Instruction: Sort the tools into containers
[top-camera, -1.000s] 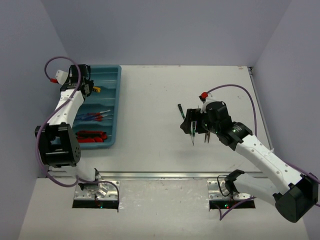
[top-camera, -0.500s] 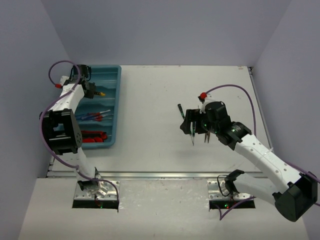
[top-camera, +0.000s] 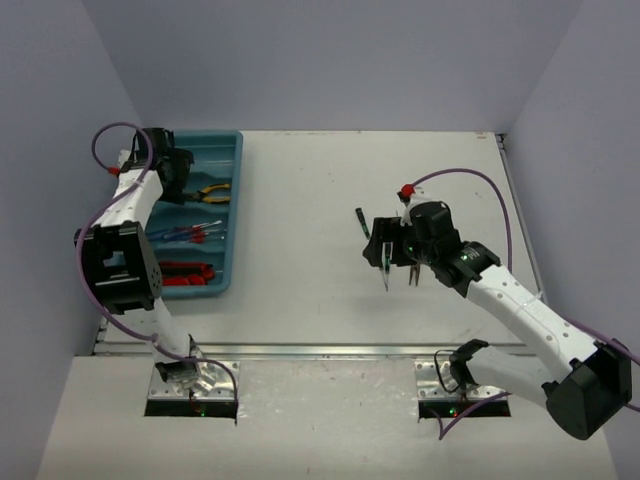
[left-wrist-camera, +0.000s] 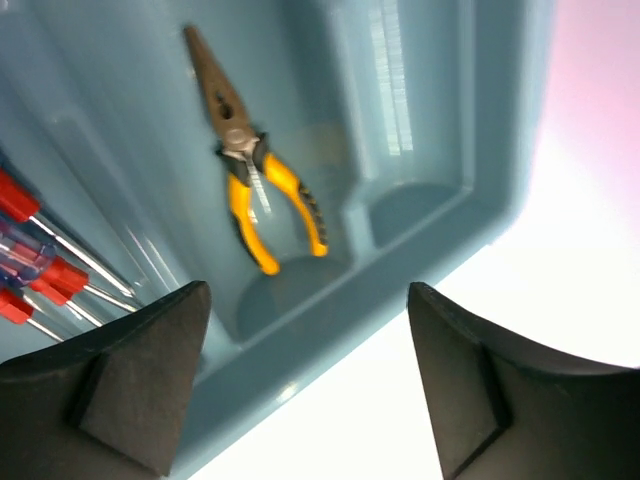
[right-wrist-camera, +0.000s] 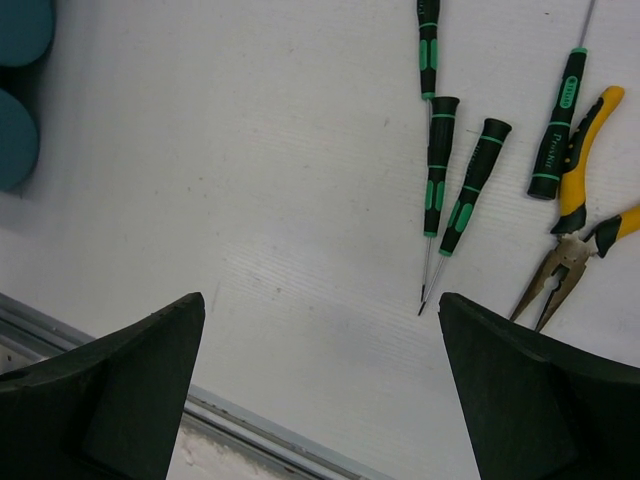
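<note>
Yellow-handled pliers (top-camera: 211, 193), seemingly loose, in tray (top-camera: 218, 150)

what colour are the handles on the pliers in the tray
Yellow with black grip patches. The pliers show best in the left wrist view.

The tray (left-wrist-camera: 480, 150) is smooth teal plastic, glossy, with bright streaks of reflection on its walls. Inside the tray, the pliers (left-wrist-camera: 255, 180) have a dull bare-metal nose and yellow plastic grips with black inlay. The red-tipped screwdrivers (left-wrist-camera: 60, 272) have shiny metal shafts and translucent handles. Outside the tray, the table (right-wrist-camera: 250, 200) is white, matt and faintly lined. The green-and-black screwdrivers (right-wrist-camera: 435, 165) there have matt plastic handles. My left fingers (left-wrist-camera: 130, 380) are matt dark plastic.
</note>
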